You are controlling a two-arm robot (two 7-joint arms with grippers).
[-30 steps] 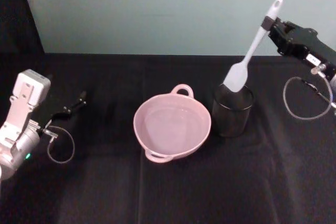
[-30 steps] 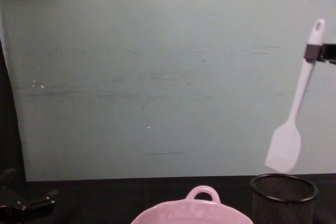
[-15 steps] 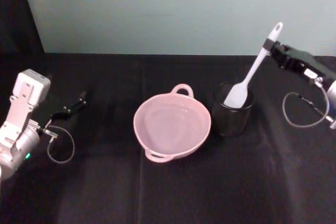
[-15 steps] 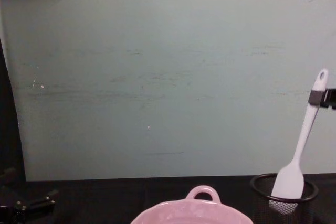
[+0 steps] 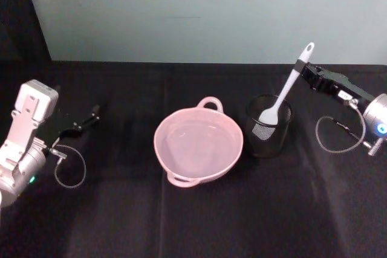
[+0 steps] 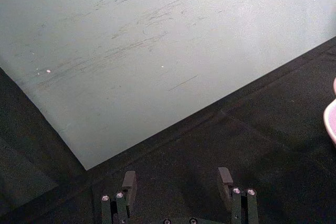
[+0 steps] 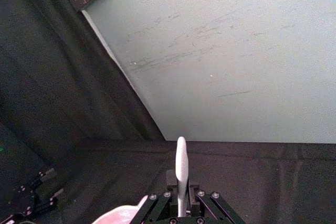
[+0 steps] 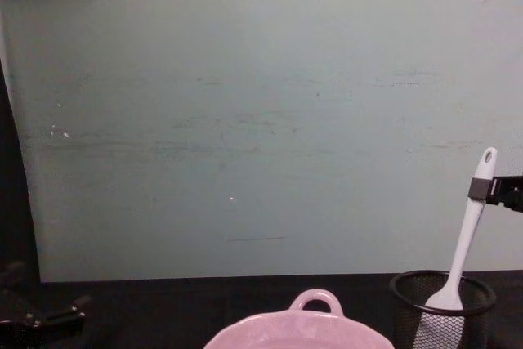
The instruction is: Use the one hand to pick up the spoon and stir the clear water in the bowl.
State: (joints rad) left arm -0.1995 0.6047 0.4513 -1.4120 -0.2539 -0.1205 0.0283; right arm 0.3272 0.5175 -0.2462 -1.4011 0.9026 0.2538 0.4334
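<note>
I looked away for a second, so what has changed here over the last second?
The right gripper, shut on the spoon near its handle tip, came down and lowered the head into the mesh cup; before, it hung above the rim. The bowl and the parked left gripper stayed put.

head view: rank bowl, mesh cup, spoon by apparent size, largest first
1. Pink bowl: widest by far.
2. Mesh cup and spoon: unsure. The cup covers more area, but the spoon, held near its handle tip by the right gripper, spans more length, and its head is down inside the cup.
</note>
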